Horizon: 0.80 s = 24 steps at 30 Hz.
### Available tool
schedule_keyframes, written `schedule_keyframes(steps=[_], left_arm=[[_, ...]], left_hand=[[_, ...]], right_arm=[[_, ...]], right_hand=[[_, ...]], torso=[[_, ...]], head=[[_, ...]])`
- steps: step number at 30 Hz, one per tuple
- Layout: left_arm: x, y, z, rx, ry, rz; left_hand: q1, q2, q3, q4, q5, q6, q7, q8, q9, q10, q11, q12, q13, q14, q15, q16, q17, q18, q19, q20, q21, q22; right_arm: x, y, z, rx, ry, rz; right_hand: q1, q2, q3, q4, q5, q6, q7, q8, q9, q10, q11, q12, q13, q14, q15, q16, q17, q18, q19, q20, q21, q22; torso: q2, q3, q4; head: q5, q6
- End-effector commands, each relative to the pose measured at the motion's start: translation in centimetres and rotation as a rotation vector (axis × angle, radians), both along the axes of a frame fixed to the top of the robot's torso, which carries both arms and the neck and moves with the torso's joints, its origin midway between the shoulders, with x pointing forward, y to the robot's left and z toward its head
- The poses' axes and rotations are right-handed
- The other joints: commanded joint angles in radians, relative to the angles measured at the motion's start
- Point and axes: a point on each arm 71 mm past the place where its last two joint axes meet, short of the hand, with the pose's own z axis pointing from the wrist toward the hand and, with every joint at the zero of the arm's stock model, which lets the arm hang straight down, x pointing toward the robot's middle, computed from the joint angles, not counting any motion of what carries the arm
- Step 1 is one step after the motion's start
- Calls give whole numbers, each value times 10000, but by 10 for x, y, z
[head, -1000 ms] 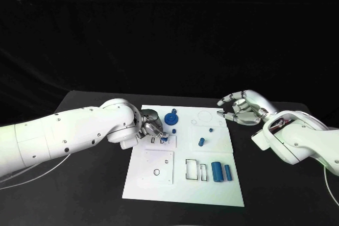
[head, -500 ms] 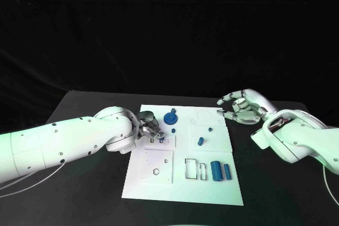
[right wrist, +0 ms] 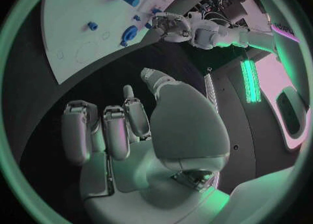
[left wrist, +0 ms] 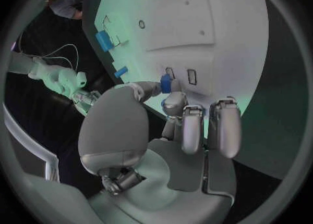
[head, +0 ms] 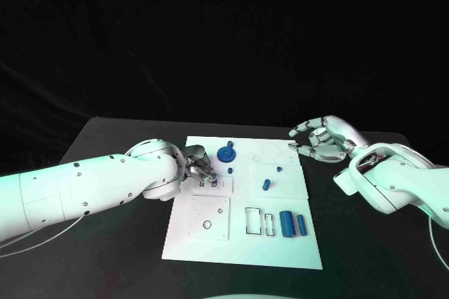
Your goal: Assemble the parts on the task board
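Head view, near edge of board (head: 201, 247): two blue cylinders (head: 287, 225) lie side by side at the near right, next to a rectangular outline slot. Near left, a raised square panel with a small ring hole.

Mid-board: left hand (head: 199, 169) sits over the board's left edge, fingers bunched down onto the surface. A short blue peg (head: 266, 185) lies right of centre, a smaller blue piece just beyond it. A small blue part (head: 231, 172) is just beside the left fingertips.

Far end: blue disc (head: 226, 156) with a stub at its far side; faint circle outlines to its right.

Right hand (head: 320, 141) hovers off the board's far right corner, over the table (head: 112, 247), fingers curled loosely, apart, nothing in them.

Left wrist view adds what the head view hides: the thumb and a finger pinch a small blue part (left wrist: 166, 83) right at the board surface, beside two small rectangular slots (left wrist: 181, 75). Remaining fingers are curled alongside.

Right wrist view: right hand (right wrist: 140, 125) holds nothing, its fingers half-curled over bare table; the board (right wrist: 78, 21) is well apart, with the disc (right wrist: 130, 33) and the left hand (right wrist: 171, 26) at its edge.
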Motion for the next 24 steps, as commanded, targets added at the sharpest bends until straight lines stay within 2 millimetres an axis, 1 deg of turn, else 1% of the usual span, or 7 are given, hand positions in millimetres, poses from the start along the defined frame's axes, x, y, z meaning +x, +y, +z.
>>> schedule_keyframes(steps=[1,10,18,23,24], left_arm=[[-1,-2,-2,356,175,-305],[-2,-3,-4,607,390,-539],[-1,-4,-5,700,428,-583],[0,-4,-5,732,475,-588],[0,-4,-5,742,490,-599]], left_hand=[[-48,45,2060,-2068,63,61,10,31,190,77,-10,46,5,1056,-73,32,2635,-169,75,-40,35,558],[-58,41,2059,-2069,78,66,7,33,194,90,-13,60,23,1056,-76,32,2635,-170,76,-41,36,561],[-70,36,2054,-2070,87,71,4,35,198,99,-16,67,31,1056,-79,32,2635,-170,75,-40,35,558],[-76,37,2053,-2067,91,74,3,35,199,93,-17,53,12,1056,-80,32,2635,-171,77,-39,37,562],[-76,37,2053,-2067,91,74,3,35,199,93,-17,53,12,1056,-80,32,2635,-171,77,-39,37,562]], right_arm=[[0,1,0,13,-61,97],[0,1,0,11,-48,109],[0,2,0,12,-45,121],[0,2,-1,12,-49,117],[0,2,-1,12,-49,118]], right_hand=[[-40,-27,31,46,62,72,-23,69,12,-3,-29,-1,519,740,-96,-50,1408,111,118,-91,-62,1517],[-40,-27,31,46,62,72,-23,69,12,-3,-29,-1,519,740,-96,-50,1408,111,118,-91,-62,1517],[-59,-26,33,61,64,73,-25,75,12,-3,-30,-2,518,736,-97,-57,1393,116,107,-92,-82,1503],[-59,-26,33,61,64,73,-25,75,12,-3,-30,-2,518,736,-97,-57,1393,116,107,-92,-82,1503],[-59,-26,33,61,64,73,-25,75,12,-3,-30,-2,518,736,-97,-57,1393,116,107,-92,-82,1503]], torso=[[6,4,2],[-7,-3,-4],[1,2,4],[0,1,3],[0,2,1]], head=[[5,-25],[13,-43],[-1,-64],[-5,-84],[5,-108]])
